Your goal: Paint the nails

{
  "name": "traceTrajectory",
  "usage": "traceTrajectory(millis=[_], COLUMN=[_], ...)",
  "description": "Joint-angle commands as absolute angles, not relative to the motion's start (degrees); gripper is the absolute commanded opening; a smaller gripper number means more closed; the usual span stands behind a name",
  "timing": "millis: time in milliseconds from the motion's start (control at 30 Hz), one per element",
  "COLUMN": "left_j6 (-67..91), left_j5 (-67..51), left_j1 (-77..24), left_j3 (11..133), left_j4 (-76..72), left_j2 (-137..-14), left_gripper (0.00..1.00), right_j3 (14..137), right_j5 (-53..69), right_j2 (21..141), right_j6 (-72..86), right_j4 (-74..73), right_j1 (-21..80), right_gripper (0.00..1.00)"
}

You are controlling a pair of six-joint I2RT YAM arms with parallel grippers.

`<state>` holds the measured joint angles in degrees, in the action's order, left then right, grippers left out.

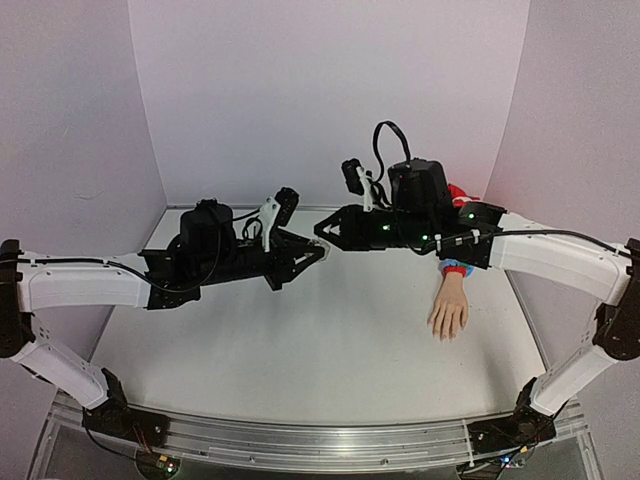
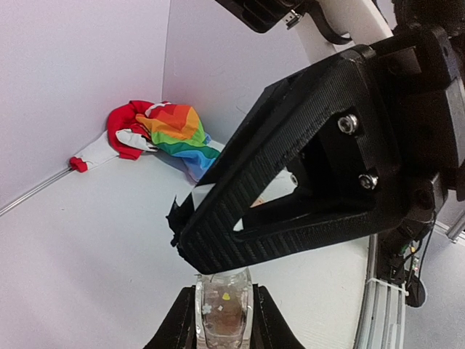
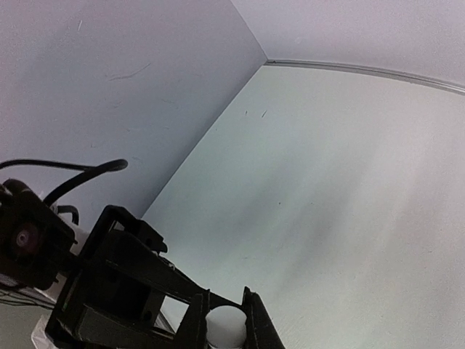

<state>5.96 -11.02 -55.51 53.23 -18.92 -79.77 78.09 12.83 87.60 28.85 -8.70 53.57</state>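
- Two arms reach inward in the overhead view, the left arm (image 1: 90,285) from the left edge and the right arm (image 1: 555,255) from the right. Their jaws meet tip to tip at the centre of the frame, above the white worktop (image 1: 320,365).
- Left jaws are clenched on a small clear bottle (image 2: 224,311). Only the left wrist view shows it, at bottom centre, with tiny flower and heart stickers on the glass. From overhead it cannot be made out between the black fingers.
- Right jaws are closed around a round white cap (image 3: 227,323), seen at the bottom centre of the right wrist view. The left wrist view shows the same jaws from outside, as a large ribbed black wedge across the centre and right, with the tip just above the bottle's top.
- The fake hand (image 1: 450,308) lies flat on the worktop at the right of the overhead frame, well apart from the bottle. Its fingers point toward the bottom edge, and the nails (image 1: 444,334) at the fingertips are too small to make out.
- The rainbow sleeve (image 2: 178,131) shows plainly in the upper left of the left wrist view, crumpled by the wall with its red end. Overhead, the right arm covers most of it.
- The right wrist view takes in the worktop, the wall corner at the top, and the left arm's black housing at the lower left.
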Motion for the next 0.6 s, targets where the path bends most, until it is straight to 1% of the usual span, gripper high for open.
traceTrajectory(millis=[0,67,100,133,167,200,233,267,300,333,400,500,567], left_j6=[7.63,12.09,14.81,16.22,16.61,16.06,14.72,12.97,11.55,9.79,6.29,1.71,-1.26], left_j5=[-33.17,-44.53,-47.76,-49.81,-50.6,-50.27,-49.31,-47.89,-45.48,-42.49,-35.81,-27.38,-24.86], left_j1=[-53.5,-51.45,-50.82,-50.36,-50.08,-49.94,-49.92,-49.93,-49.95,-49.95,-50.09,-50.66,-51.17], left_j3=[55.09,53.59,52.98,52.55,52.46,52.67,53.02,53.36,53.77,54.15,55.04,56.21,56.38], left_j4=[-22.73,-28.01,-30.37,-31.84,-32.0,-30.71,-28.43,-26.26,-24.12,-21.61,-16.65,-10.89,-8.9], left_j2=[-77.54,-77.29,-77.09,-76.96,-76.72,-76.45,-76.2,-75.97,-75.83,-75.71,-75.56,-75.43,-75.01], left_gripper=[0.0,0.0,0.0,0.0,0.0,0.0,0.0,0.0,0.0,0.0,0.0,0.0,0.0], right_j3=[76.37,75.22,74.93,74.67,74.2,73.6,73.1,72.75,72.47,72.37,73.09,74.61,75.72], right_j5=[35.53,44.65,47.38,48.81,48.75,48.08,46.92,44.22,40.09,35.36,28.56,23.58,23.11], right_j2=[85.68,85.24,85.14,84.95,84.62,84.02,83.35,82.62,81.81,80.92,79.71,79.51,80.28], right_j6=[17.32,12.98,12.19,11.79,11.85,12.38,13.24,14.41,15.89,17.75,20.72,23.03,23.97], right_j4=[-3.23,-2.56,-2.64,-2.86,-3.14,-3.17,-3.17,-3.18,-3.26,-3.62,-6.78,-11.77,-14.16], right_j1=[54.05,54.02,54.02,54.02,53.89,53.58,53.18,52.89,52.9,52.81,52.19,51.93,51.94], right_gripper=[0.0,0.0,0.0,0.02,0.07,0.14,0.25,0.42,0.55,0.63,0.67,0.7,0.7])
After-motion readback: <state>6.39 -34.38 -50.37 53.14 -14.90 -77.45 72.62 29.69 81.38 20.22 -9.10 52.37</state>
